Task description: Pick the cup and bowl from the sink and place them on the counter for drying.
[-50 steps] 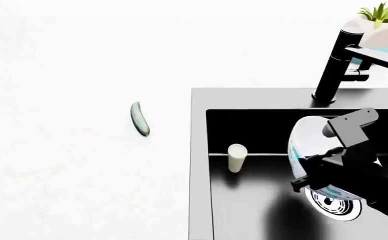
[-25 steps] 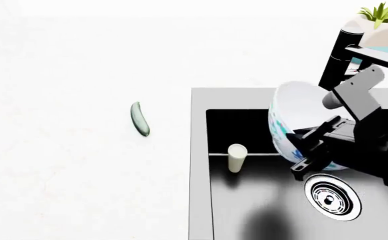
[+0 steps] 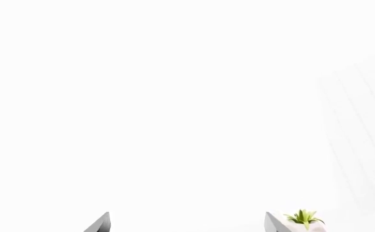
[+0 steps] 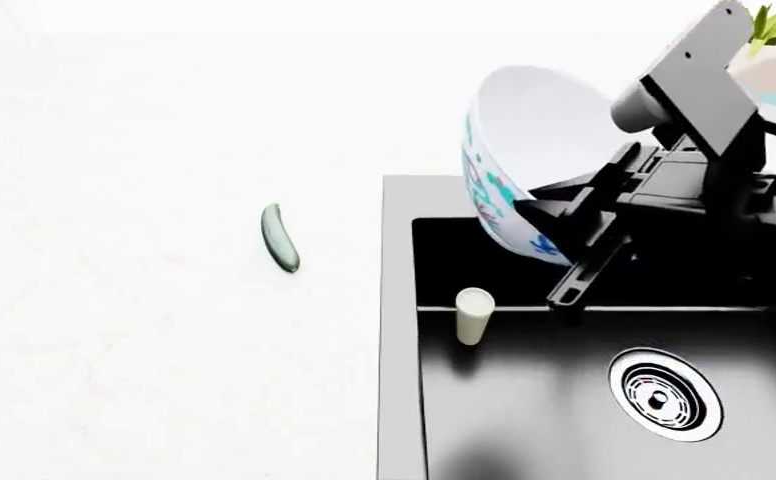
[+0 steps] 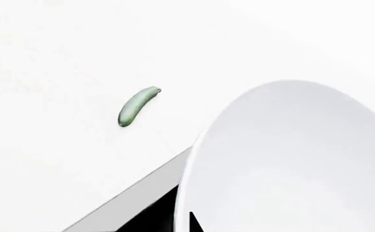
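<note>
The bowl (image 4: 532, 130) is white inside with teal flowers outside. It hangs tilted on its side above the back left corner of the black sink (image 4: 399, 330). My right gripper (image 4: 555, 225) is shut on its rim, one finger inside and one outside. In the right wrist view the bowl's white inside (image 5: 291, 159) fills the lower right of the frame, with one dark fingertip (image 5: 196, 223) at its rim. The cream cup (image 4: 474, 315) stands upright in the sink near its left wall. My left gripper (image 3: 186, 228) is open and empty, its fingers (image 3: 100, 224) wide apart. The white counter (image 4: 161, 350) lies left of the sink.
A green cucumber (image 4: 280, 237) lies on the counter left of the sink and also shows in the right wrist view (image 5: 138, 105). The steel drain (image 4: 664, 393) is at the sink's front right. A potted plant (image 4: 775, 45) stands at the back right, behind my right arm.
My right gripper has lifted the bowl from over the drain, up and toward the sink's back left corner. The dark left arm has nearly left the head view's left edge.
</note>
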Robot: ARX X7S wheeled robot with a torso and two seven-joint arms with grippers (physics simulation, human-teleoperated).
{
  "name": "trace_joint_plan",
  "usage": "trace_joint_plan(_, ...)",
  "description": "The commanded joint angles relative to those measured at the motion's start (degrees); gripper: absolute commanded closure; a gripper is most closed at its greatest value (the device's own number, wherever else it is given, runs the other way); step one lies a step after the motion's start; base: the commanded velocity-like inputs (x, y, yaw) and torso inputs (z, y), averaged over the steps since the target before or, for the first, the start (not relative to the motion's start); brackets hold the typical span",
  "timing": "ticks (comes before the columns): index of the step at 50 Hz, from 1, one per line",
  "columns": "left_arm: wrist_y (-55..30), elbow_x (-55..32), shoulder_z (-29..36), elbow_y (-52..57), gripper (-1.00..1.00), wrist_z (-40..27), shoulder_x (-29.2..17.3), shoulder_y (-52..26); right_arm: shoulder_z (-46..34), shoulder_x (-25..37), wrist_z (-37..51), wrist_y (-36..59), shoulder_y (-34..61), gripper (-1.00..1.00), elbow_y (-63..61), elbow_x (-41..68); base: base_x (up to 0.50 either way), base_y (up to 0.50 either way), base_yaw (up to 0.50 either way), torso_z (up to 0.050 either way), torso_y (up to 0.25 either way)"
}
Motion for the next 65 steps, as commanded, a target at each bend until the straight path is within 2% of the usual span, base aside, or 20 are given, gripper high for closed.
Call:
trace_joint_plan(1,0.03,-0.19,-0.84,-0.04,-1.00,0.03,-0.14,0.28,-3.37,-5.53,0.49,3.52,11.74,1.00,1.64,3.36,0.00,0.00,0.00,0.000,0.000)
trace_joint_plan(13,-0.08,-0.54,-2.56,0.02,-1.00,0.03,-0.35,1.23,-11.02,-11.43,-4.80,2.17,21.08,1.00,4.50,0.83,0.00,0.00,0.00,0.000,0.000)
trace_joint_plan(28,-0.13,-1.42,-4.45,-0.05,-1.00,0.10,-1.08,1.65,-17.78,-18.83,-9.99,-1.16,26.22,1.00,7.21,-2.39,0.00,0.00,0.00,0.000,0.000)
trace_joint_plan(65,-0.22,-3.35,-8.39,-0.02,-1.00,0.26,-2.17,2.30,-30.50,-37.92,-23.24,-15.81,30.18,1.00,18.99,-13.91,0.00,0.00,0.00,0.000,0.000)
